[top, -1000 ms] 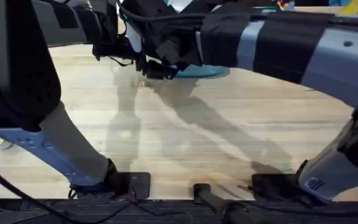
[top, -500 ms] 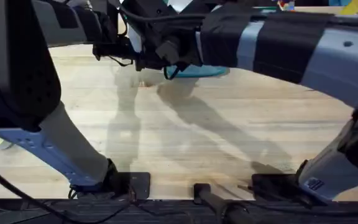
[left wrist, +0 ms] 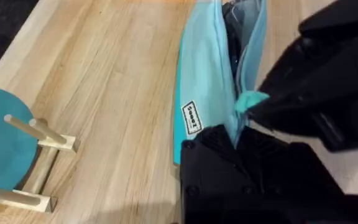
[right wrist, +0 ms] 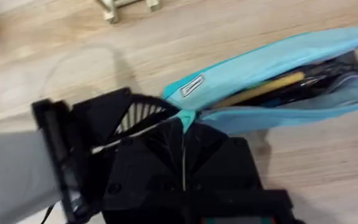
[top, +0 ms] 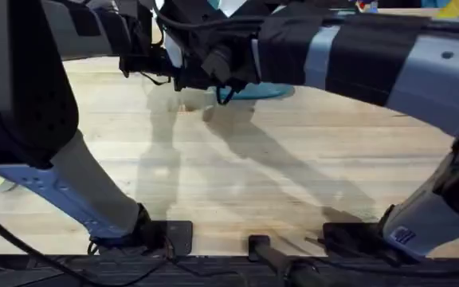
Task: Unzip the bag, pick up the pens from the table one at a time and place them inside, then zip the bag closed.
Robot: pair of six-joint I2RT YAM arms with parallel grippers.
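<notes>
Turquoise fabric marks the bag [right wrist: 272, 68], which is seen lying on the light wooden table [top: 277, 159] at the far side, mostly covered in the overhead view by the two arms reaching over it. Its zipper is observed open along most of its length, and dark pens [right wrist: 328, 78] together with a yellowish stick-like item [right wrist: 260, 90] are visible inside the gap. A small white label [left wrist: 192, 117] is noted on the bag's side near its end.

The right hand [right wrist: 182, 134] is seen closed on the turquoise zipper tab [right wrist: 184, 118] at the bag's end, its black fingers pressed together with the tab pinched between them. The left hand [left wrist: 241, 140] is recorded at the same end of the bag, its fingers clamped on the fabric edge just beside the tab.

A round teal object on a wooden stand [left wrist: 17, 162] is noted on the table, apart from the bag.
</notes>
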